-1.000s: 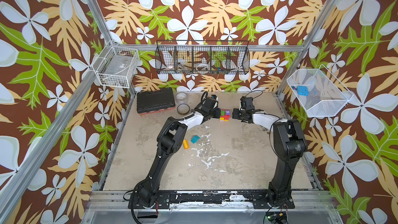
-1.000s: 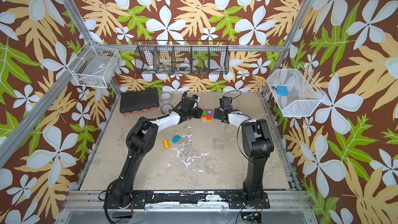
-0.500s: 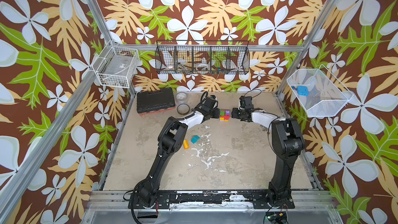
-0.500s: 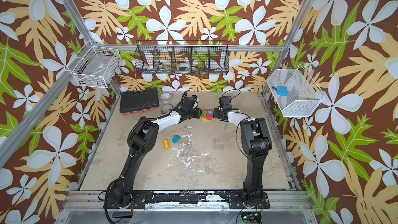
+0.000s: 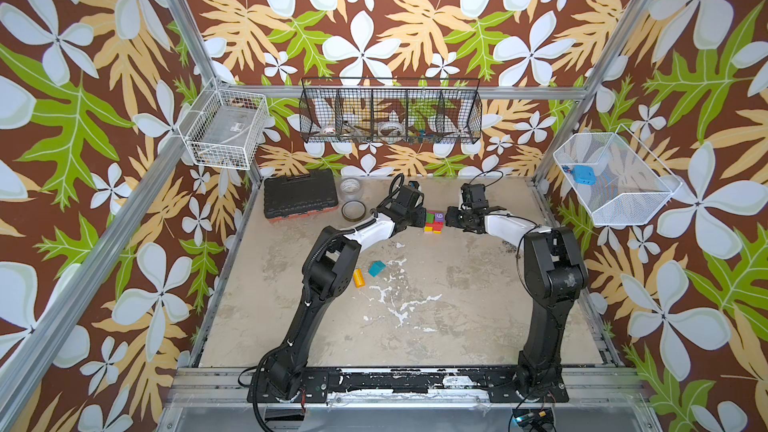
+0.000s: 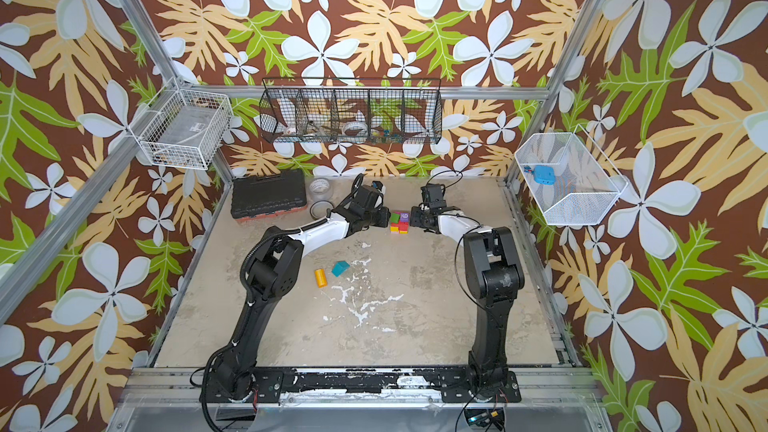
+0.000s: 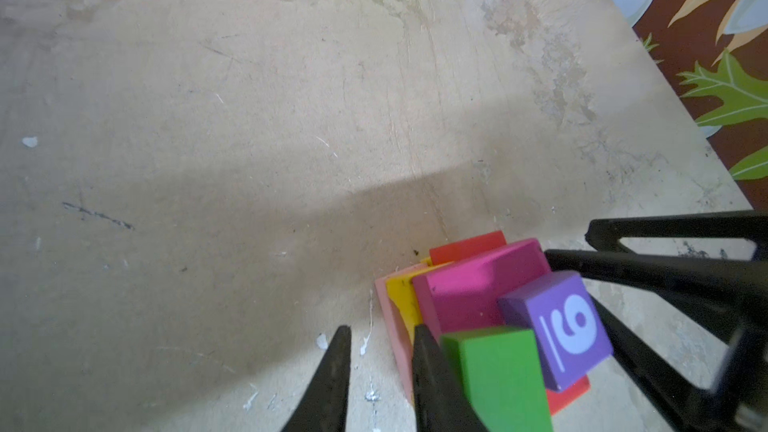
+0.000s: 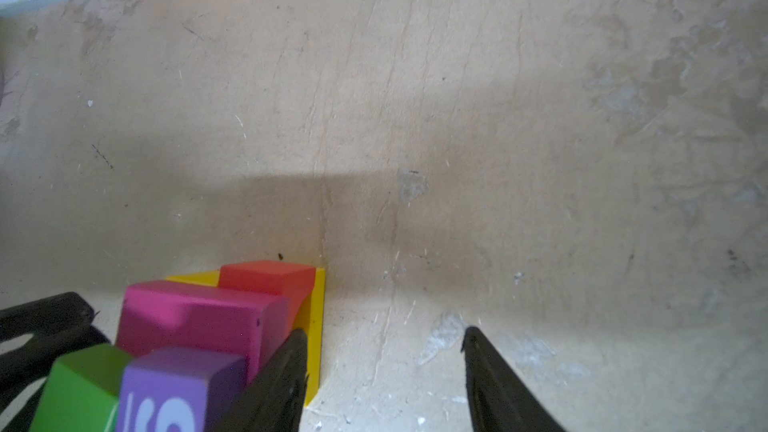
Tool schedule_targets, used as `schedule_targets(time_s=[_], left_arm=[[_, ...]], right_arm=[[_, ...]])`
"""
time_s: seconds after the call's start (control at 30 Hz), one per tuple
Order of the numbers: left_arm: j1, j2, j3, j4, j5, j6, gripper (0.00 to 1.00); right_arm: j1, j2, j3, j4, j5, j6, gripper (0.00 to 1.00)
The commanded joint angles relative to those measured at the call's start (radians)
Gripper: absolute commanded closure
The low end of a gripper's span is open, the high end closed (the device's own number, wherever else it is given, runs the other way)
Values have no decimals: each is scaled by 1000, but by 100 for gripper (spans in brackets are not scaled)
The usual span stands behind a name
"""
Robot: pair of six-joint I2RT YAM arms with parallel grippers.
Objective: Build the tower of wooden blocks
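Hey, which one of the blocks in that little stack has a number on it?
The purple cube, on top beside the green block. It shows a white 9; the other blocks are plain colour.

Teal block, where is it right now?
In both top views the teal block lies on the table left of the middle, beside the orange block, apart from the tower.

An underlined 9 stands on the purple cube [image 7: 557, 326].
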Motion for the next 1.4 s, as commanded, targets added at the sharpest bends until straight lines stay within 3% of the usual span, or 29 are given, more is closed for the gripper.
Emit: schedule_targets(time_s=[0.0, 0.8, 1.1, 1.27, 1.37], left_arm=[[-3, 2, 12, -3, -4, 8, 72], [-11, 8, 32, -14, -25, 3, 72], [-11, -97, -115, 64, -52, 31, 59], [-11, -201, -241, 137, -47, 37, 58], [-11, -250, -306, 175, 13, 48, 58]], right_arm=[[6, 7, 11, -13, 0, 3, 41], [20, 18, 37, -32, 4, 0, 41], [18, -19, 10, -38, 45, 4, 41], [17, -100, -42, -32, 61, 3, 40], [18, -166, -90, -13, 41, -3, 37]])
